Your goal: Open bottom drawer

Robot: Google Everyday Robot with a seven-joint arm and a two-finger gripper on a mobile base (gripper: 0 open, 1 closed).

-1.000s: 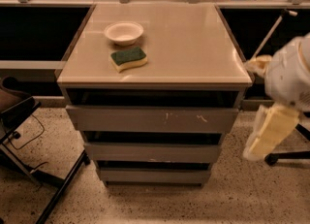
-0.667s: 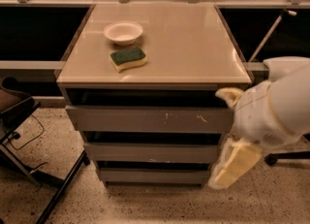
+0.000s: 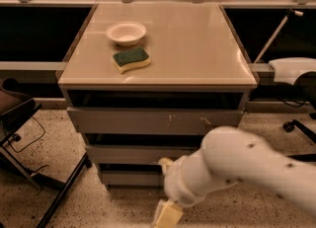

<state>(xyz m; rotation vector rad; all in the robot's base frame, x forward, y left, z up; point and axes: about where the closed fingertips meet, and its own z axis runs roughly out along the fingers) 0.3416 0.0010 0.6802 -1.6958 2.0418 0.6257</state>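
Your gripper (image 3: 167, 213) sits low at the bottom edge of the view, just off the floor and in front of the cabinet's lower right part. The white arm (image 3: 237, 168) behind it covers the right half of the lower fronts. The gripper is open, and nothing shows in its hold.

The bottom drawer (image 3: 128, 178) is the lowest of three grey fronts, under the middle drawer (image 3: 131, 154) and the scratched top drawer (image 3: 148, 121). Only its left part shows, just left of the gripper. It looks shut or close to it, with a dark gap along its upper edge.

Expect a stiff, flat panel on runners. It should be light to pull if the box behind it is empty, though it may stick at the start. The face is smooth and has no handle, so pinching it flat will likely slip. Your best hold is the top lip: reach into the dark gap above it, hook or clamp that edge near the middle of its width, and pull straight out. An off-centre pull could skew the drawer and jam it.

Keep low enough to miss the middle drawer's underside. The bowl (image 3: 126, 33) and sponge (image 3: 131, 59) on the top are well apart from this work and should not matter unless you jolt the cabinet
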